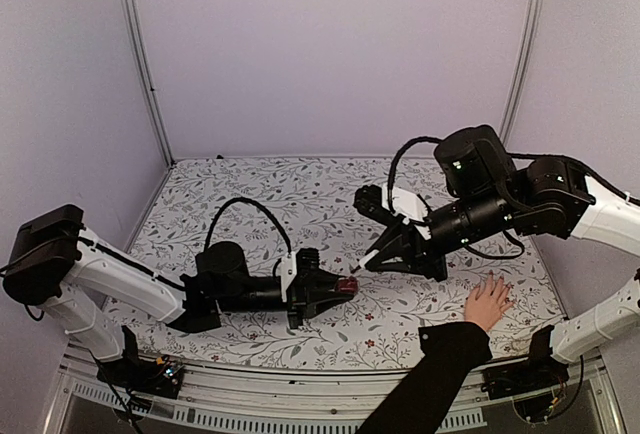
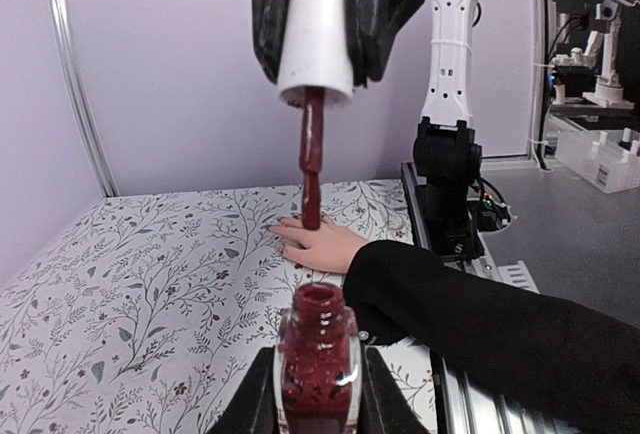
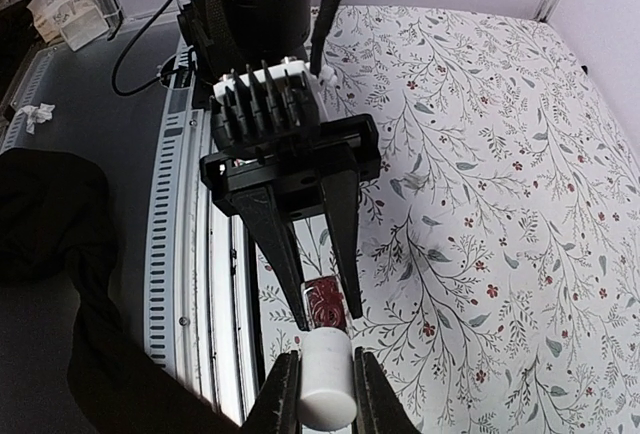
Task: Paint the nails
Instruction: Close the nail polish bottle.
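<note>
My left gripper (image 1: 345, 286) is shut on a small open bottle of dark-red polish (image 2: 318, 359), held upright low over the flowered table. Just above the bottle's mouth, my right gripper (image 1: 378, 254) is shut on the white cap (image 3: 325, 379), and its red-coated brush (image 2: 312, 169) hangs down. A light-skinned hand (image 1: 488, 301) in a black sleeve (image 1: 430, 374) lies flat on the cloth well to the right of the brush. Its nails (image 2: 281, 247) are tiny at the spread fingertips. The brush is clear of the hand.
The flowered cloth (image 1: 300, 194) covers the table between lilac walls with metal corner posts (image 1: 150, 74). A slotted metal rail (image 3: 175, 254) runs along the near edge. The right arm's base (image 2: 445, 164) stands to the right of the hand.
</note>
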{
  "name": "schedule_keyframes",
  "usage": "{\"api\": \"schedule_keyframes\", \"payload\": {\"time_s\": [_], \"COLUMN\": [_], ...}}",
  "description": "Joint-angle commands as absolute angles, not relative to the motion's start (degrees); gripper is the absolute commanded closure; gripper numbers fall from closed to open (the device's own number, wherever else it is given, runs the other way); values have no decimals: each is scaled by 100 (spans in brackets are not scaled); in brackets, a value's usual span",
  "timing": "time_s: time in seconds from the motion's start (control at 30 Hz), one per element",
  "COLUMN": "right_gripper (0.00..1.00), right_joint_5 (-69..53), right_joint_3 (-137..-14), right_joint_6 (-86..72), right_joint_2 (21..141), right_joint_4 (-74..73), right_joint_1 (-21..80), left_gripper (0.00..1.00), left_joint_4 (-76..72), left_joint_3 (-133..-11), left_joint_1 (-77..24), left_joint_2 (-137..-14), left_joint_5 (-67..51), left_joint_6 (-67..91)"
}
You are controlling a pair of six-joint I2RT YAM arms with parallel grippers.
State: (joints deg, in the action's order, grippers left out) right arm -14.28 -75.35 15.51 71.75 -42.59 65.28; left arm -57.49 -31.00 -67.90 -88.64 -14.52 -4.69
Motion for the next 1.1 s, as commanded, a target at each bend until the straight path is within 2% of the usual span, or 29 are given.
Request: {"api": "schedule_keyframes", "payload": {"time_s": [0.0,1.07], "right_gripper": [100,100], "right_joint_5": [-1294,-1224], "right_joint_3": [-7419,-7288], "right_joint_6": [1608,1648], "right_joint_2": [7189,7220], "right_joint_4": [-4226,-4114], "right_joint_1": [6591,6671], "left_gripper": [100,100], "left_joint_4": [-5812,-5863], "left_joint_3": [-3207,-3175], "left_joint_1": [-6853,-6847], "left_joint_2": [-8919,-9036], "left_joint_5": [-1441,-1472], "left_joint_6": [-381,-307]}}
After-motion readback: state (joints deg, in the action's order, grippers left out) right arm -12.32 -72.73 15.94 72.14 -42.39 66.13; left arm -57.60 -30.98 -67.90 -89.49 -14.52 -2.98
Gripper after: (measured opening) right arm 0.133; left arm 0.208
